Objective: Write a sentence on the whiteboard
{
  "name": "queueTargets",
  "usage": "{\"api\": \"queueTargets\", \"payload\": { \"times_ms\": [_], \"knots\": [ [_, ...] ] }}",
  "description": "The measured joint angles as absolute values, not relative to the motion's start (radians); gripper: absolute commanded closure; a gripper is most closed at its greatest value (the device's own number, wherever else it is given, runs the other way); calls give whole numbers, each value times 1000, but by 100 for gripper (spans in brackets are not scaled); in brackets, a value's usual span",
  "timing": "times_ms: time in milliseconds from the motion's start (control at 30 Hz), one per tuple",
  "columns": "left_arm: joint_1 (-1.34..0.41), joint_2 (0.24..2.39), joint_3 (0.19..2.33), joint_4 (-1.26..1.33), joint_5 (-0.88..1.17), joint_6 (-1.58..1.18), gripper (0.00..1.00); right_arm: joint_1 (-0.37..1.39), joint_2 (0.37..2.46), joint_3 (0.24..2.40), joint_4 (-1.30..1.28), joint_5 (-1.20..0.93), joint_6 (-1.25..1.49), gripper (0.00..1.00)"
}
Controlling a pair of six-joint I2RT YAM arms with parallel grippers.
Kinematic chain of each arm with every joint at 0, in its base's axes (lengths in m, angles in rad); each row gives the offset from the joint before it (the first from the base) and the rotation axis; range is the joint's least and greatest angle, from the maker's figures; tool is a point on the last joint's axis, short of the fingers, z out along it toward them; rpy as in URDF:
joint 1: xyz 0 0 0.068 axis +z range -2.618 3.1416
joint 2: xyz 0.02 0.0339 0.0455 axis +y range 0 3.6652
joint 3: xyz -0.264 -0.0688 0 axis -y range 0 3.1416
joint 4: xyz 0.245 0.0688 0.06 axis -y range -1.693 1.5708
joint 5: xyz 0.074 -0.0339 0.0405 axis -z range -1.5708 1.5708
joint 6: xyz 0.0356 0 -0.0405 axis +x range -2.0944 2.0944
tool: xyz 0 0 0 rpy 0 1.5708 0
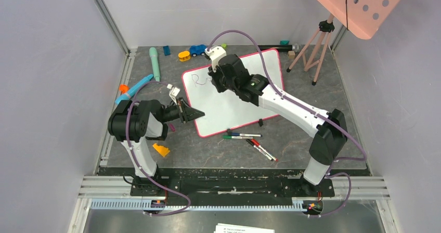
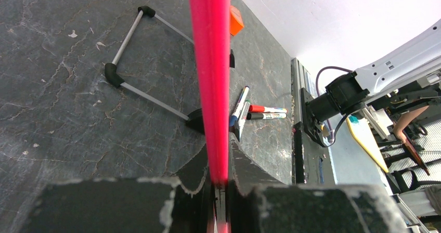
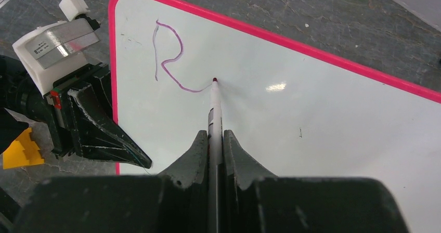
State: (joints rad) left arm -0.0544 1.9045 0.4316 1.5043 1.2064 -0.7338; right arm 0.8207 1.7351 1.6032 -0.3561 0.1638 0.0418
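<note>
My right gripper (image 3: 212, 135) is clenched on the marker (image 3: 214, 103), its tip touching the whiteboard (image 3: 312, 118) on the table (image 1: 291, 134), where the sentence (image 3: 167, 53) is only an R, while my left gripper (image 2: 221, 186) pinches the stiff, slick, probably light board by its thin left rim to stop it sliding.

The only readable writing is a single purplish handwritten "R" (image 3: 169, 56), all there is of the sentence, near the far left corner of the whiteboard (image 3: 312, 113). Its tail ends at the marker (image 3: 215, 113) tip. A silver label (image 3: 57, 43) on the left wrist's white block and the printed lines on a paper sheet (image 1: 244, 228) are too small to read.
</note>
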Motion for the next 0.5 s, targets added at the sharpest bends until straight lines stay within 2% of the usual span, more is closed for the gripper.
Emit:
{"api": "queueTargets", "payload": {
  "times_ms": [500],
  "knots": [
    [-55, 1905, 432, 1505, 1208, -734, 98, 818, 1735, 1629, -337, 154, 33, 100]
  ]
}}
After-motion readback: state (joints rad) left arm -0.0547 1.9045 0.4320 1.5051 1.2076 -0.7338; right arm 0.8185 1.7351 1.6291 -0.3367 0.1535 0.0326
